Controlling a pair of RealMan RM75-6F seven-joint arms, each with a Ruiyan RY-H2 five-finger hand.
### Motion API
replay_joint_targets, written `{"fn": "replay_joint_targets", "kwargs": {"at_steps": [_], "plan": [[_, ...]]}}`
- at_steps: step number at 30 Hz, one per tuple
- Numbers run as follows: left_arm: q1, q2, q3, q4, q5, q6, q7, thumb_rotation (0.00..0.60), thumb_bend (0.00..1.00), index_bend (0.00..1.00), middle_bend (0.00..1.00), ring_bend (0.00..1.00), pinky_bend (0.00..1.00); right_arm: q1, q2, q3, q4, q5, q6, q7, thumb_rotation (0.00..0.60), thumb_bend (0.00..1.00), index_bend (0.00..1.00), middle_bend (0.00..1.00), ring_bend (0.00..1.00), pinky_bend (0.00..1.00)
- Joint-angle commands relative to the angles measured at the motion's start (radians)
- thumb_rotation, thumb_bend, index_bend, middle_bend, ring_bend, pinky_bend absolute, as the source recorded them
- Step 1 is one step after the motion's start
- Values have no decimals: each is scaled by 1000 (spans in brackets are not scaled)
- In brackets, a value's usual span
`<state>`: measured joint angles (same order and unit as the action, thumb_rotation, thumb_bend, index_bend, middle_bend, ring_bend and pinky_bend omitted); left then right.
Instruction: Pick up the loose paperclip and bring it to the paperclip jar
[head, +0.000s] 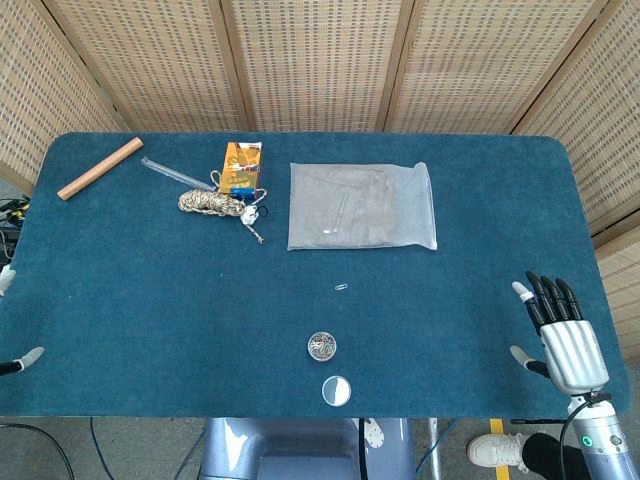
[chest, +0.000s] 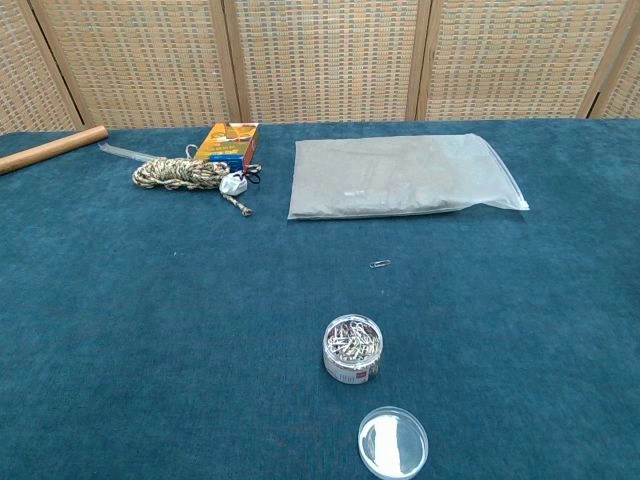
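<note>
A small loose paperclip (head: 341, 287) (chest: 380, 264) lies flat on the blue table, near the middle. The open paperclip jar (head: 322, 347) (chest: 352, 349), full of clips, stands a little nearer the front edge, with its clear lid (head: 336, 390) (chest: 393, 441) lying beside it. My right hand (head: 562, 335) hovers over the table's front right, far from the clip, its fingers spread and holding nothing. Of my left hand (head: 20, 340) only two fingertips (head: 30, 356) peek in at the left edge of the head view, wide apart. The chest view shows neither hand.
A grey zip bag (head: 362, 205) lies flat behind the clip. At the back left are a coil of rope (head: 212, 203), an orange box (head: 243, 167), a clear tube (head: 175, 173) and a wooden rod (head: 99, 168).
</note>
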<state>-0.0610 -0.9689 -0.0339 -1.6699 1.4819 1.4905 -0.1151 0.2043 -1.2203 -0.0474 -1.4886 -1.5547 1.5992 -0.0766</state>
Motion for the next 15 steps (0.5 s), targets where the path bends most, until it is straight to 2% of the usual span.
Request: {"fn": "replay_joint_targets", "kwargs": {"at_steps": [1, 5, 9, 12, 13, 15], "plan": [[1, -1, 1, -1, 2, 1, 3, 600, 0, 0, 0, 0, 0, -5, -6, 6, 5, -14, 1, -4, 600, 15, 70, 0, 0, 0], [2, -1, 0, -2, -1, 2, 5, 600, 0, 0, 0, 0, 0, 7, -20, 14, 16, -26, -26, -13, 600, 15, 70, 0, 0, 0], [-2, -3, -2, -4, -3, -4, 11, 600, 0, 0, 0, 0, 0, 59, -60, 48, 52, -46, -79, -38, 600, 19, 73, 0, 0, 0], [-5, -5, -5, -3, -8, -10, 17, 600, 0, 0, 0, 0, 0, 127, -68, 75, 36, -36, -183, -35, 600, 27, 126, 0, 0, 0], [-9, -6, -10, 0, -21, -19, 17, 600, 0, 0, 0, 0, 0, 214, -69, 119, 6, -13, -301, -41, 600, 28, 144, 0, 0, 0], [-14, -8, -13, 3, -29, -29, 18, 600, 0, 0, 0, 0, 0, 272, -65, 156, -25, 41, -402, -54, 600, 31, 199, 0, 0, 0]]}}
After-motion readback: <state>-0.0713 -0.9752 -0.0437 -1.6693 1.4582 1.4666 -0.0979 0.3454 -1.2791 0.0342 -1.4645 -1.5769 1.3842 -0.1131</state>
